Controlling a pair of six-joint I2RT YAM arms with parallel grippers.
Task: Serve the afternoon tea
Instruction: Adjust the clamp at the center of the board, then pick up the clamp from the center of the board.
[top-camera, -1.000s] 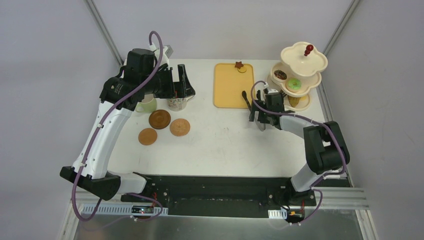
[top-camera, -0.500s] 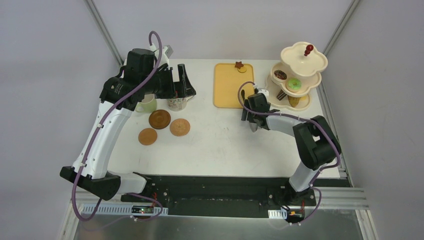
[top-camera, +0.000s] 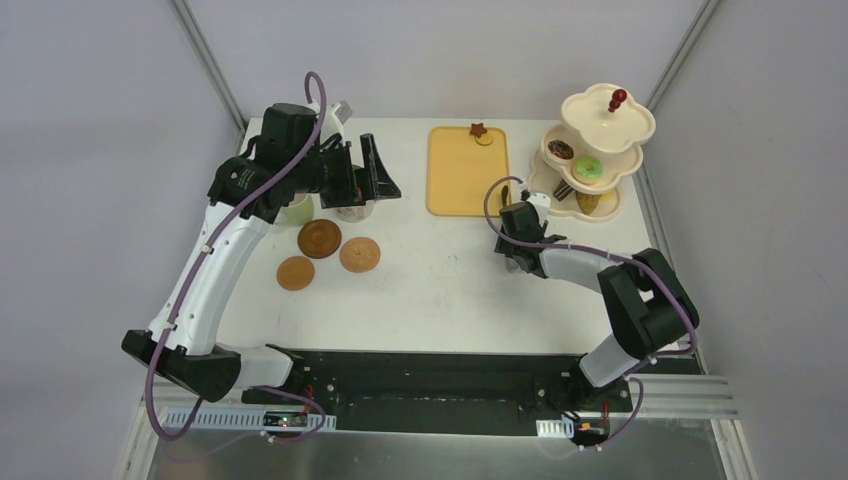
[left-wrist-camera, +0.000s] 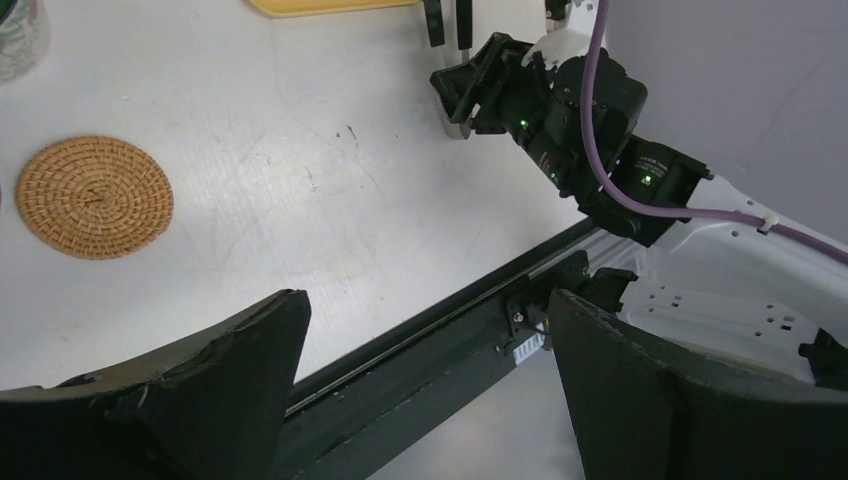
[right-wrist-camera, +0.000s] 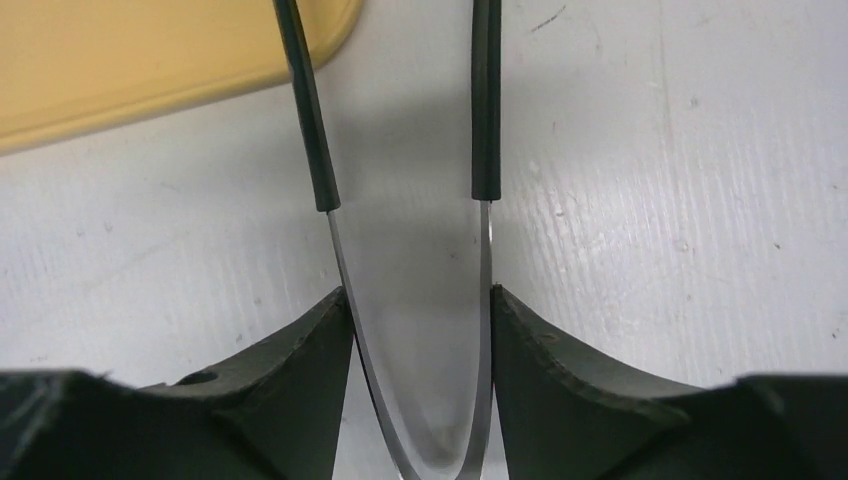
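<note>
Three round brown woven coasters (top-camera: 319, 238) lay flat and bare in a cluster on the left of the desk (top-camera: 440, 280). Just behind them the cream mug (top-camera: 292, 211) and the patterned mug (top-camera: 352, 211) stood upright, both partly hidden. The cream three-tier stand (top-camera: 600, 128) with its red knob (top-camera: 617, 98) stood far right. Its middle tier held a chocolate donut (top-camera: 560, 150) and a green donut (top-camera: 588, 168). A star pastry (top-camera: 478, 129) lay on the yellow tray (top-camera: 460, 175).

Yellow tray (top-camera: 465, 185), cream stand (top-camera: 590, 125) with red knob (top-camera: 618, 98), brown woven coaster (left-wrist-camera: 94, 197)
</note>
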